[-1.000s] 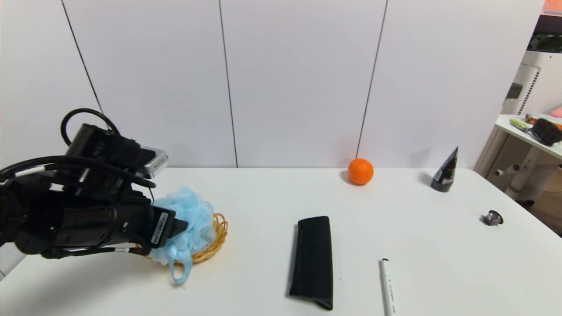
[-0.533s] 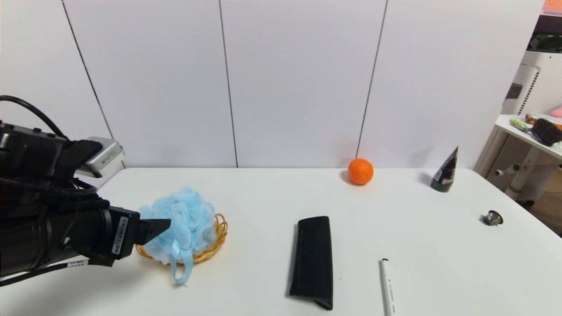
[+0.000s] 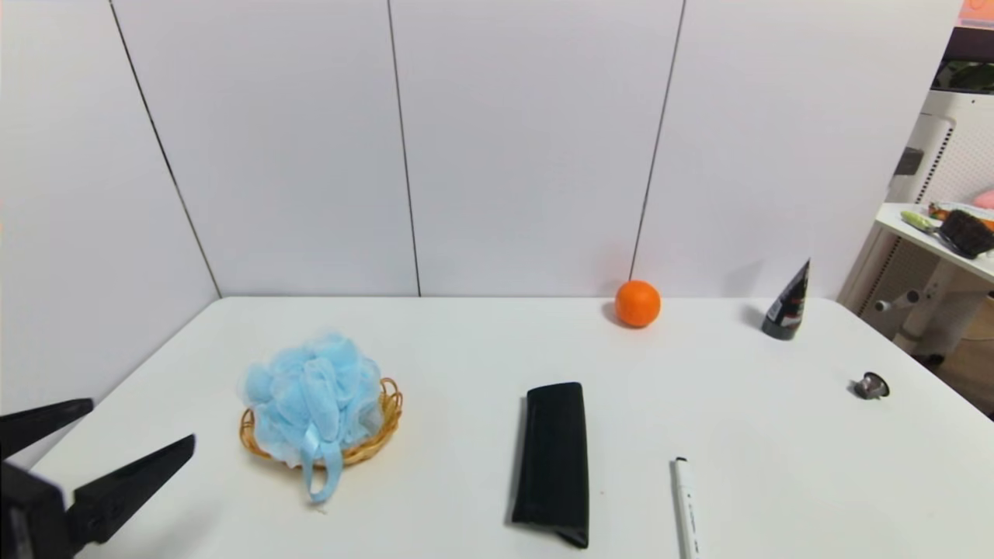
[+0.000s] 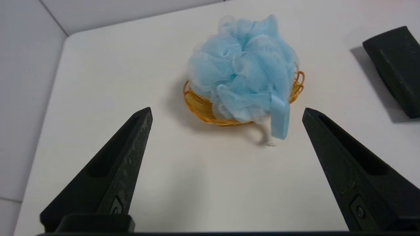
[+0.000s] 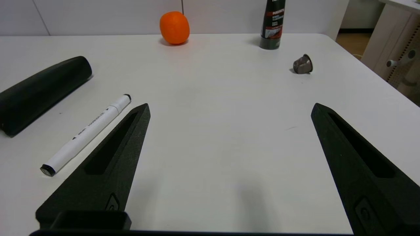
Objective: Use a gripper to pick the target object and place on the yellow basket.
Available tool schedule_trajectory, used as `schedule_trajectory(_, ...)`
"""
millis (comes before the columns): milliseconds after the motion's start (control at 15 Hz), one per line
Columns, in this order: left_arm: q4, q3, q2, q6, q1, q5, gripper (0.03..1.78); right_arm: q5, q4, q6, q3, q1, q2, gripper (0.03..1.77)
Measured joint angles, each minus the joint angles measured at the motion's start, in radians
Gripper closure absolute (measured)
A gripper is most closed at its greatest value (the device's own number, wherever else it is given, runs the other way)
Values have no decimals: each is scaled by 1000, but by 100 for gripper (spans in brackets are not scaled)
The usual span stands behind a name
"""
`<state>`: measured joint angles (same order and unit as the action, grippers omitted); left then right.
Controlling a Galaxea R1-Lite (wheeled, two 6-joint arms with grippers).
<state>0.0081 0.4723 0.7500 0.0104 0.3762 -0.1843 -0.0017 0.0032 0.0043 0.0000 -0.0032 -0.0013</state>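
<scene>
Left tool (image 3: 136, 425) at lower left edge of head view, prongs spread wide, nothing between them, well apart from basket. Light blue bath pouf (image 3: 311, 388) sits in yellow basket (image 3: 386, 419) on left part of white worktop (image 3: 466, 341); ribbon loop (image 3: 322, 473) hangs over near rim onto worktop. Black case (image 3: 551, 462) at centre. White marker (image 3: 685, 508) beside it. Orange ball (image 3: 637, 303) by back wall. Dark tube (image 3: 788, 303) upright. Small grey cap (image 3: 871, 385) far right. Right tool (image 5: 229, 108) over near right worktop, prongs spread, nothing held.
</scene>
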Motion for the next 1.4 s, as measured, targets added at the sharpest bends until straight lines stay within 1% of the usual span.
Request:
schedule_trajectory(200,-93,-204,-262,73,-146,1,14,0,0,0,0,0,0,11)
schedule_trajectory(267,-128,-279,-326,86,-185,3,14,0,0,0,0,0,0,11)
schedule_trajectory(333,-186,-357,-375,94,-212,16,14,0,0,0,0,0,0,11)
schedule_trajectory(400,-243,-412,-406,97,-230,46,14,0,0,0,0,0,0,11)
schedule_trajectory(467,-270,-441,-427,101,-241,95,13,0,0,0,0,0,0,11)
schedule_trajectory(600,-257,-463,-451,104,-260,236,12,0,0,0,0,0,0,11)
schedule_trajectory(667,-250,-461,-452,103,-281,289,12,0,0,0,0,0,0,11)
schedule_trajectory(733,-249,-457,-448,104,-303,321,12,0,0,0,0,0,0,11)
schedule_trajectory(867,-205,-460,-474,107,-328,328,12,0,0,0,0,0,0,11)
schedule_trajectory(933,-160,-460,-513,110,-338,316,12,0,0,0,0,0,0,11)
schedule_trajectory(1067,-71,-462,-618,112,-352,267,12,0,0,0,0,0,0,11)
schedule_trajectory(1200,-13,-469,-693,111,-361,221,12,0,0,0,0,0,0,11)
schedule_trajectory(1333,-6,-471,-726,109,-364,213,12,0,0,0,0,0,0,11)
schedule_trajectory(1400,-6,-472,-735,80,-365,211,12,0,0,0,0,0,0,11)
